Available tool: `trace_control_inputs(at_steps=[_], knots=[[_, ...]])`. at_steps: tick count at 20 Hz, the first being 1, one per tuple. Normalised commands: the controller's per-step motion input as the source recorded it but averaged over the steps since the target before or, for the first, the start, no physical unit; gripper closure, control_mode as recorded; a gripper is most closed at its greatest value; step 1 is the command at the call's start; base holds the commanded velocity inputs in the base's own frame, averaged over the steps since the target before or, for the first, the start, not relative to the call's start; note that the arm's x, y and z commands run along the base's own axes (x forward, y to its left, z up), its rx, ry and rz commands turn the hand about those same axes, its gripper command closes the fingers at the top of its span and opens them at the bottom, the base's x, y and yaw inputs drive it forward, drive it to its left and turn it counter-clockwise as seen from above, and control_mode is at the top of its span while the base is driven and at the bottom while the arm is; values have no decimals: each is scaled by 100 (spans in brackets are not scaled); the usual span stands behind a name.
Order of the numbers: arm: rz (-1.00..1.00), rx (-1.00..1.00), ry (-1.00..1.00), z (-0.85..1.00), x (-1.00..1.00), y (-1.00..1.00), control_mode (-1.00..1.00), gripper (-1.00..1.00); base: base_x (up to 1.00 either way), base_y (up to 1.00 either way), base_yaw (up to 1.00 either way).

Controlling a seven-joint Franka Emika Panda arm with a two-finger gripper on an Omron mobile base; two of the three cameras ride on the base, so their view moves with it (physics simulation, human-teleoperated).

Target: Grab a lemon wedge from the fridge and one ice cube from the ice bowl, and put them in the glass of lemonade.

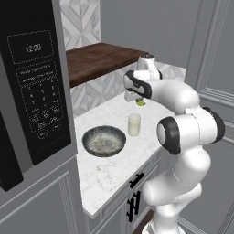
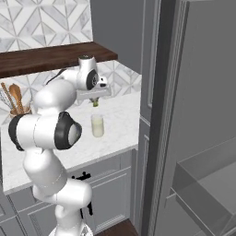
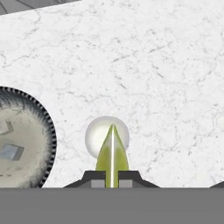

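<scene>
Clearly, the lemon wedge (image 3: 112, 153) was seen as a small yellow-green sliver, tapering to a point, with a pale line running down its middle. It was pinched between the two dark fingertips of the gripper (image 3: 112, 178), whose jaws were clamped tight on it. In the hand view the wedge was lined up over the round pale mouth of the glass of lemonade (image 3: 107, 136), which stood on the white marble counter (image 3: 153, 65). Beside the glass, at the left edge of that view, part of the ice bowl (image 3: 46, 131) was shown, with a dark ribbed rim, a mottled grey inside and two pale ice cubes (image 3: 11, 152) lying in it.

From the left base view the wedge (image 1: 141, 103) was made out as a tiny green spot under the gripper (image 1: 140, 101), held above the glass (image 1: 134, 124) and apart from it. The whole bowl (image 1: 104, 140) was seen there, just beside the glass, along with a black microwave (image 1: 34, 87) and a dark wooden shelf (image 1: 98, 59).

From the right base view the wedge (image 2: 96, 103) hung above the glass (image 2: 97, 125), and the open fridge (image 2: 203, 138) with its pale shelves was shown at the right. A holder of wooden utensils (image 2: 16, 103) was seen at the left.
</scene>
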Motion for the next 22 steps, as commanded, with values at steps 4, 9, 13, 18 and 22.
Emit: trace_control_inputs(at_steps=[4,9,13,18,22], knots=[[0,0,0,-28,1,-1,-100,100,0,0,0],[0,0,0,-20,5,5,-100,100,0,0,0],[0,0,3,-6,23,9,-100,100,0,0,0],[0,0,1,-1,16,0,-100,100,0,0,0],[0,0,0,-4,0,0,-100,100,0,0,0]])
